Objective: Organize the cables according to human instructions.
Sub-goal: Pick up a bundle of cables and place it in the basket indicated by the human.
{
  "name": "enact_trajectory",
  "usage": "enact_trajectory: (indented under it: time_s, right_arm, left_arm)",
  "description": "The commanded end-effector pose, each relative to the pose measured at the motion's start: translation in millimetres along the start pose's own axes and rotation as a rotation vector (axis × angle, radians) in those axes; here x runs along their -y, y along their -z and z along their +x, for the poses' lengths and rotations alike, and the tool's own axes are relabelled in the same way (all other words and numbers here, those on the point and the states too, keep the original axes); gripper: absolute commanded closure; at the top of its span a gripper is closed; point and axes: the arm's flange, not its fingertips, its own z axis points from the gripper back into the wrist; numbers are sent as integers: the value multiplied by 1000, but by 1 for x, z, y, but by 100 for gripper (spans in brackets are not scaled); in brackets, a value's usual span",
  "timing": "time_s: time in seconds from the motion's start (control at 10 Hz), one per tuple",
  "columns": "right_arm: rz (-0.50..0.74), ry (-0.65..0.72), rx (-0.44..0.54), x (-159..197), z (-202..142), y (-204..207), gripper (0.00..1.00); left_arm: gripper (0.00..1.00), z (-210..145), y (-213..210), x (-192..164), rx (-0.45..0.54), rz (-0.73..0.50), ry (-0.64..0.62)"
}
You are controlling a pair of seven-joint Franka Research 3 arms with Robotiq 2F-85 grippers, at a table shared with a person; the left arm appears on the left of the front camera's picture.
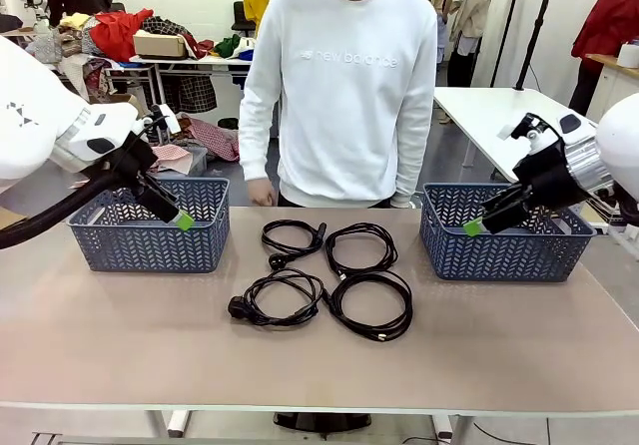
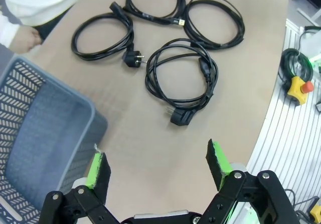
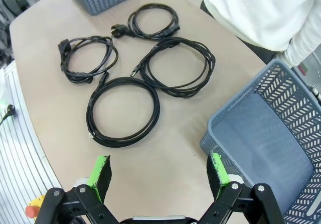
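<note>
A robotics lab workroom is shown. White walls are seen at the back, with heaped clothing [image 1: 115, 31] at the upper left and a plain white table [image 1: 494, 111] and black stand poles [image 1: 537, 26] at the upper right. A red emergency-stop button [image 2: 301, 87] is seen at the right edge of the left wrist view.

Four black cables [image 2: 181, 117] on a beige table [image 1: 130, 335]. Two blue-grey baskets [image 1: 140, 240] with lattice walls. Green gripper pads [image 2: 95, 166]; person's white sweater [image 1: 339, 116].

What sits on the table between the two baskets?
Four coiled black cables, lying together on the table between the left basket and right basket; the front view shows it.
</note>
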Motion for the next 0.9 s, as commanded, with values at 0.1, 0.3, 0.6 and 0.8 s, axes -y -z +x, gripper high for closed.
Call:
enact_trajectory:
  time_s: [0.1, 0.3, 0.6, 0.8]
  right_arm:
    - [10, -12, 11, 4, -1, 2, 0]
    - [10, -12, 11, 4, -1, 2, 0]
    - [10, -12, 11, 4, -1, 2, 0]
    - [10, -12, 11, 4, -1, 2, 0]
  left_arm:
    - [0, -4, 3, -2, 17, -19, 10]
    - [0, -4, 3, -2, 17, -19, 10]
    - [0, -4, 3, -2, 17, -19, 10]
    - [0, -4, 3, -2, 17, -19, 10]
